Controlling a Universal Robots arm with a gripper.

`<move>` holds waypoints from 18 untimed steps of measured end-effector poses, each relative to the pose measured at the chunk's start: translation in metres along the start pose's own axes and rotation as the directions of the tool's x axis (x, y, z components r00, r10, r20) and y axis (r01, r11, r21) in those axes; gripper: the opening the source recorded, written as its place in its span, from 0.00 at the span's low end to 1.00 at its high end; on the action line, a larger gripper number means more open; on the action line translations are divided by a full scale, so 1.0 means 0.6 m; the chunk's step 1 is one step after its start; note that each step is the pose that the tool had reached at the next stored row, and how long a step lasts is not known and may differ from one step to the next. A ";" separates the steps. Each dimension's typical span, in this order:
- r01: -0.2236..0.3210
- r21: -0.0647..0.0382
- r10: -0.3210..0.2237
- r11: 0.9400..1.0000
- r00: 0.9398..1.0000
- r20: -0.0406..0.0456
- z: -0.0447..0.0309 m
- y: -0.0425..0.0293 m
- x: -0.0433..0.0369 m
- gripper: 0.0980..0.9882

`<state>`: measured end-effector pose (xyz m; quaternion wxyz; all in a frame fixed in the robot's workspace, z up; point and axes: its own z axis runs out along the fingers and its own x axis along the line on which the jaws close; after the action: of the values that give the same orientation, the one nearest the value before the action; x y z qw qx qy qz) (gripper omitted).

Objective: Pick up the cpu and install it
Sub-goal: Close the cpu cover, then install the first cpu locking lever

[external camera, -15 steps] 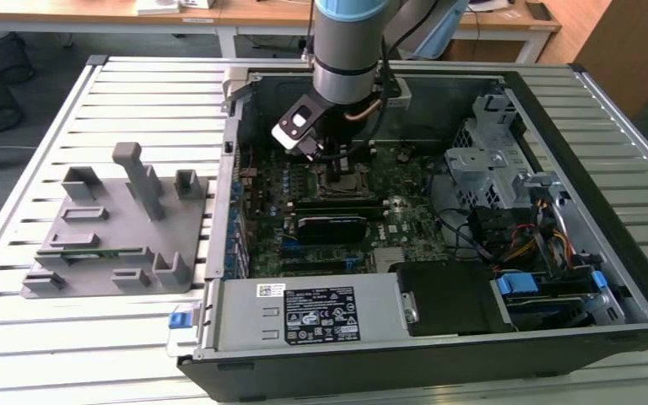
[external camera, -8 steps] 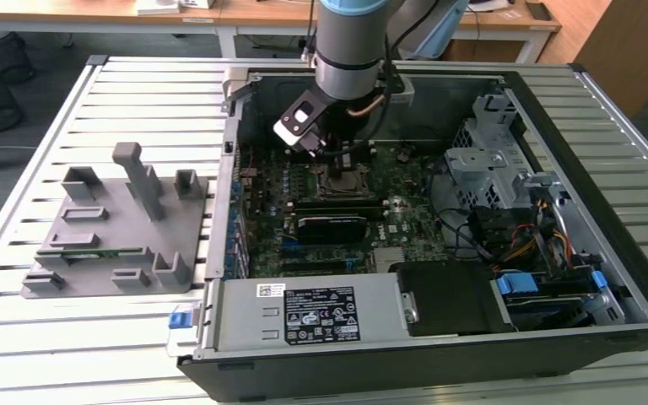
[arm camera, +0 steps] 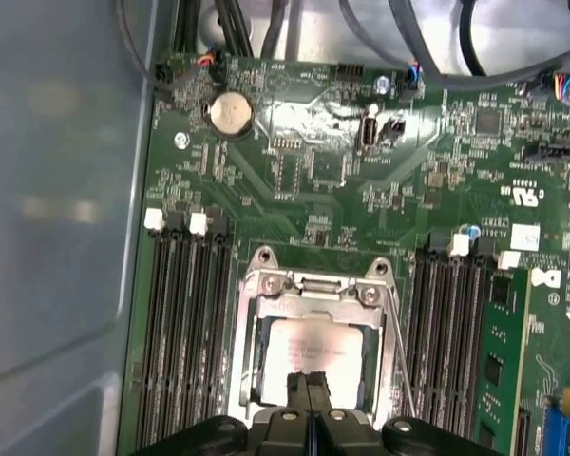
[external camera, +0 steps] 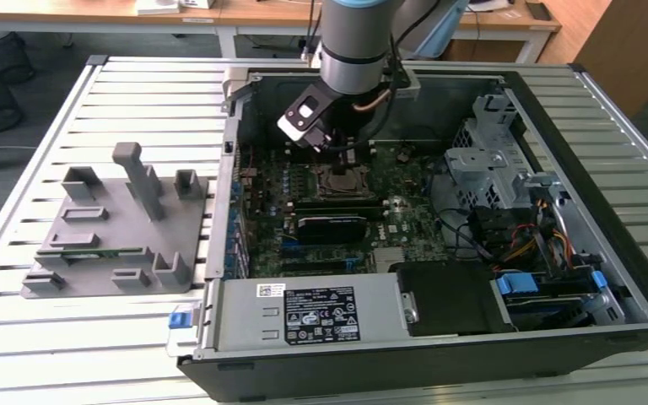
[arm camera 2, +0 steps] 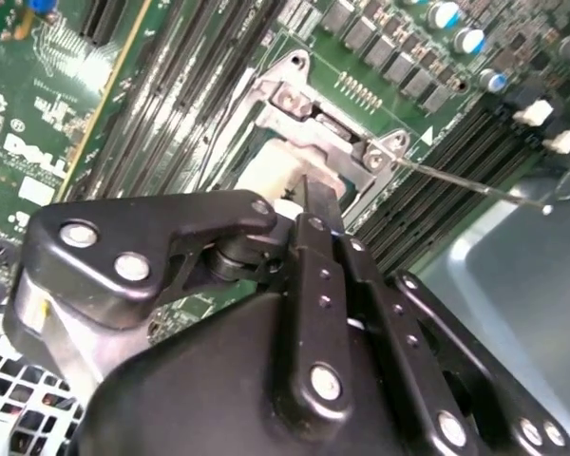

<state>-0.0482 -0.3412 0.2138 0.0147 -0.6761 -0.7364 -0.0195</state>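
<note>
Silver-grey metal tops the cpu [arm camera: 309, 344], which lies flat inside its socket frame [arm camera: 309, 285] on the green motherboard [arm camera: 342, 180], within the open computer case [external camera: 628, 253]. The jaws are closed tight and hold nothing. Their two black fingertips [arm camera: 300, 391] are pressed together with no gap and sit over one edge of the cpu; I cannot tell whether they touch it.

Room is tight here. Banks of black memory slots run just beside the socket on both sides, and a thin wire lever [arm camera: 394, 351] stands between the frame and one bank. The grey case wall [arm camera: 57, 237] rises just past the other bank.

Four white latch tabs show, two per bank, and one coin cell [arm camera: 231, 112]. One grey fixture [external camera: 116, 228] stands on the slatted counter [external camera: 132, 93], at the exterior view's left of the case. The power supply [external camera: 301, 316] carries printed labels.
</note>
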 end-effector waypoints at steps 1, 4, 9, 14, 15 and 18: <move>0.000 0.000 0.000 1.000 1.000 0.000 0.000 0.002 0.000 0.02; 0.000 0.000 0.000 1.000 1.000 0.000 0.000 0.008 -0.001 0.02; 0.000 0.000 0.000 1.000 1.000 0.000 0.000 0.020 -0.002 0.02; 0.000 0.000 0.000 1.000 1.000 0.000 0.000 0.028 -0.002 0.02; 0.000 0.000 0.000 1.000 1.000 0.000 0.000 0.028 -0.002 0.02; 0.000 0.000 0.000 1.000 1.000 0.000 -0.001 0.028 -0.002 0.02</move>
<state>-0.0313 -0.3412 0.2145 0.0147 -0.6762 -0.7363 -0.0194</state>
